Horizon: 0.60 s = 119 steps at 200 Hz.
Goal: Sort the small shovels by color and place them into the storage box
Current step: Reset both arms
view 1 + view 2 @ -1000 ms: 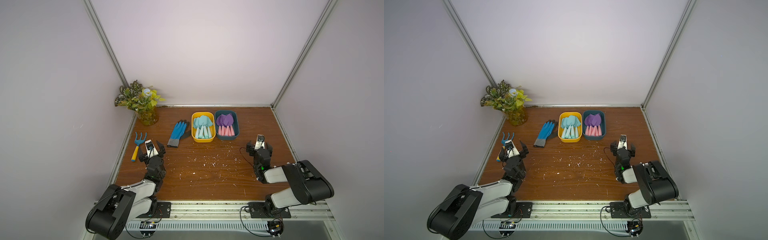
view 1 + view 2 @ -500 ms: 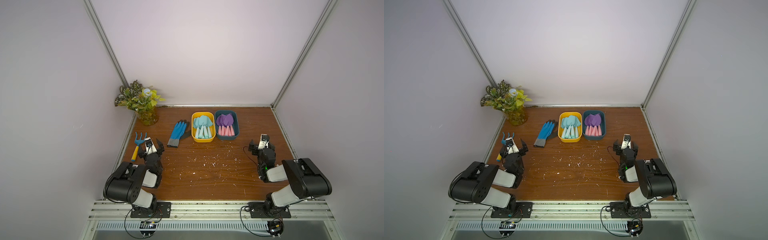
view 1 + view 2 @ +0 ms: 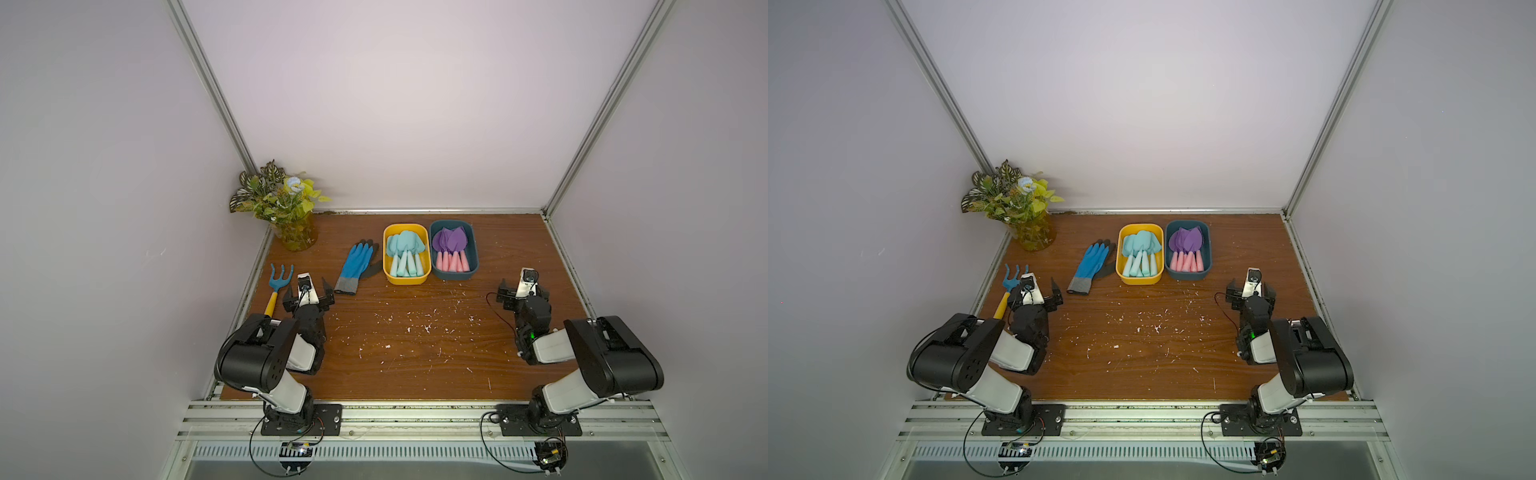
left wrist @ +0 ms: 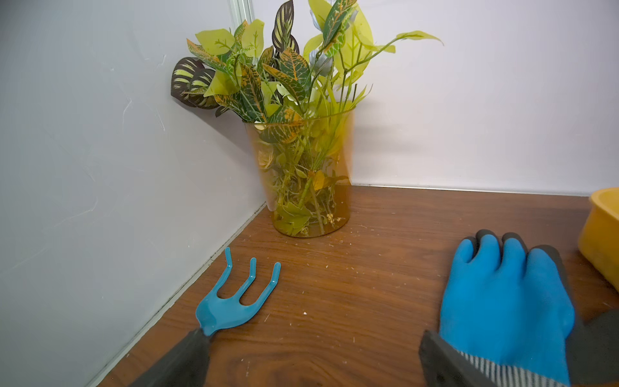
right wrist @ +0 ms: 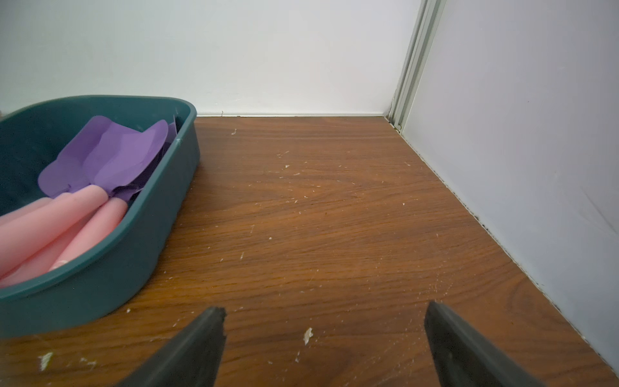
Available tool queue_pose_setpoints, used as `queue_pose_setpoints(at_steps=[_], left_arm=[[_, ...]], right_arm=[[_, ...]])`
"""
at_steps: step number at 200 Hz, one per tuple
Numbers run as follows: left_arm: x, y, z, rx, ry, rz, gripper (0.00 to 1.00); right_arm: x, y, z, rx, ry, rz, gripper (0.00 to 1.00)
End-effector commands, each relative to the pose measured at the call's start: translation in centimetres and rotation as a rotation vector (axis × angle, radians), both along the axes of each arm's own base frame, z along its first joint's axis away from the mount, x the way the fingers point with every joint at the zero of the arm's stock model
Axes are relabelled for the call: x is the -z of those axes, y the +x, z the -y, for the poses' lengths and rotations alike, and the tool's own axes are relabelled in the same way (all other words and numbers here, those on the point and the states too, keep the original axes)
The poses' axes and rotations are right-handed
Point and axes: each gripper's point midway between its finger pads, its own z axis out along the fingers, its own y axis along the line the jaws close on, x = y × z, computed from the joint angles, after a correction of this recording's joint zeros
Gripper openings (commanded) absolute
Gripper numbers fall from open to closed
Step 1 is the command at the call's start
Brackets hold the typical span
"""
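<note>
Left gripper (image 3: 308, 297) and right gripper (image 3: 523, 291) both gape wide, holding nothing, low over the table (image 3: 415, 353); aqua shovels (image 3: 405, 253) lie in the yellow box (image 3: 407, 281), purple shovels (image 3: 451, 245) in the teal box (image 3: 455, 274) just beside it

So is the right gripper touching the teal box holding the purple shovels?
Apart. In the right wrist view, bare table shows between the open fingers of the right gripper and the teal box.

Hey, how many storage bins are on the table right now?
2. The yellow bin holds the aqua shovels; the teal bin, beside it toward the robot's right, holds the purple-and-pink shovels. None seems hidden.
</note>
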Motion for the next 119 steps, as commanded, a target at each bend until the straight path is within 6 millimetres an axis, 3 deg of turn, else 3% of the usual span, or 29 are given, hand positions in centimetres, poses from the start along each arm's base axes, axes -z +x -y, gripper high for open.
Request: queue_pose_setpoints(at_steps=[1,119], left_arm=[[-0.83,0.39,-0.28,-0.005,0.006,0.028,0.99],[-0.62,0.79,-0.21,-0.004,0.008,0.012,0.99]], right_arm=[[-2.15,0.72,-0.14,-0.006,0.021,0.072,0.99],[-2.14,0.73,-0.15,-0.007,0.021,0.072,0.99]])
